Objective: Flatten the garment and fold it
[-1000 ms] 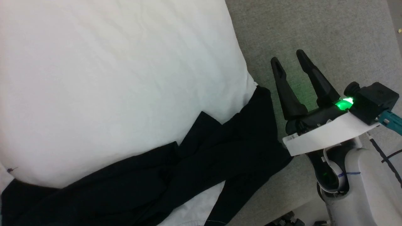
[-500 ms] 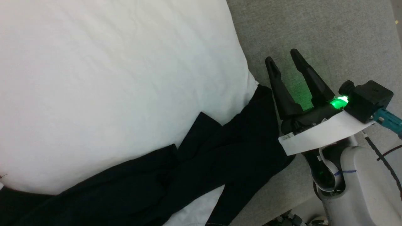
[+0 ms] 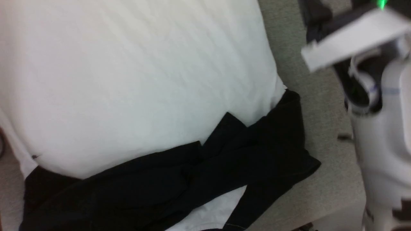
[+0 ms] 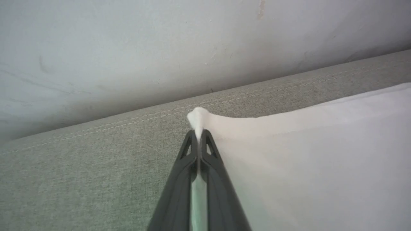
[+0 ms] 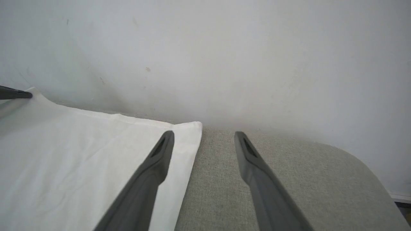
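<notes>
the garment (image 3: 144,80) lies mostly flat, black sleeves (image 3: 224,166) bunched at the bottom of the frame. my left fingers (image 4: 188,157) pinch its white corner (image 4: 197,117), right fingers (image 5: 160,157) gape empty. folding's all left.

Left claw (image 4: 199,134) pinched together, right claw (image 5: 204,134) wide apart.

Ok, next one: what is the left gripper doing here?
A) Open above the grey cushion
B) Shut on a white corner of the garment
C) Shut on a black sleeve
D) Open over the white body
B: in the left wrist view the left gripper is shut, with a white corner of the garment bunched up at its fingertips.
</notes>
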